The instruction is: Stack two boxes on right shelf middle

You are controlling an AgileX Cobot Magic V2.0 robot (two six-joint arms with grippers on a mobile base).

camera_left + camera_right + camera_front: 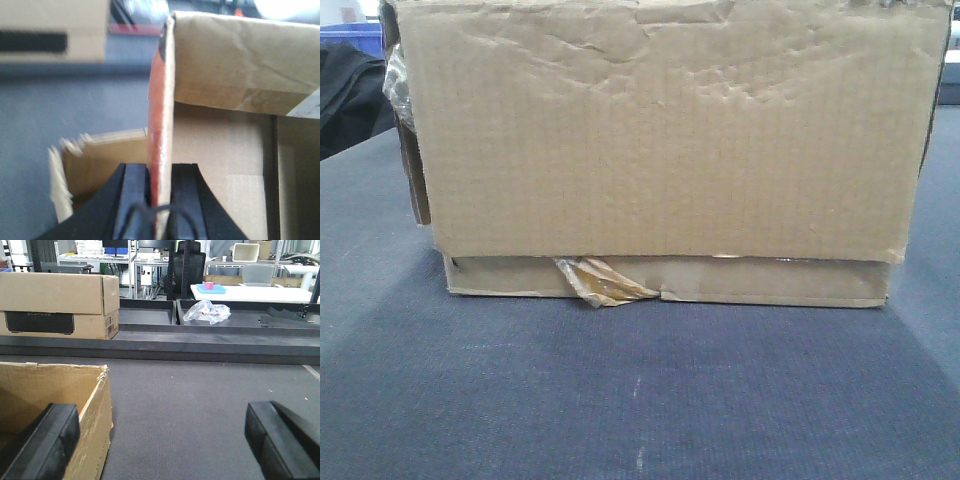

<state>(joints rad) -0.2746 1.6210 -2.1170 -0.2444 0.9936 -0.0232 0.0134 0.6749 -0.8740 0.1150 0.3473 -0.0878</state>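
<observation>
The front camera sits low, square-on, close to the creased brown cardboard box (660, 140); both wrist cameras look forward past its edges, sharing a black-labelled tan carton (55, 305) upper left.

The dark grey table top (640, 400) carries a plain brown cardboard box (665, 150), which fills the upper frame of the front view. In the right wrist view, a printed carton (55, 305) stands at upper left. A crumpled clear plastic bag (206, 311) lies at upper centre, on farther table sections.

The left end effector (159, 169) and right end effector (161, 414) are matte black.
</observation>
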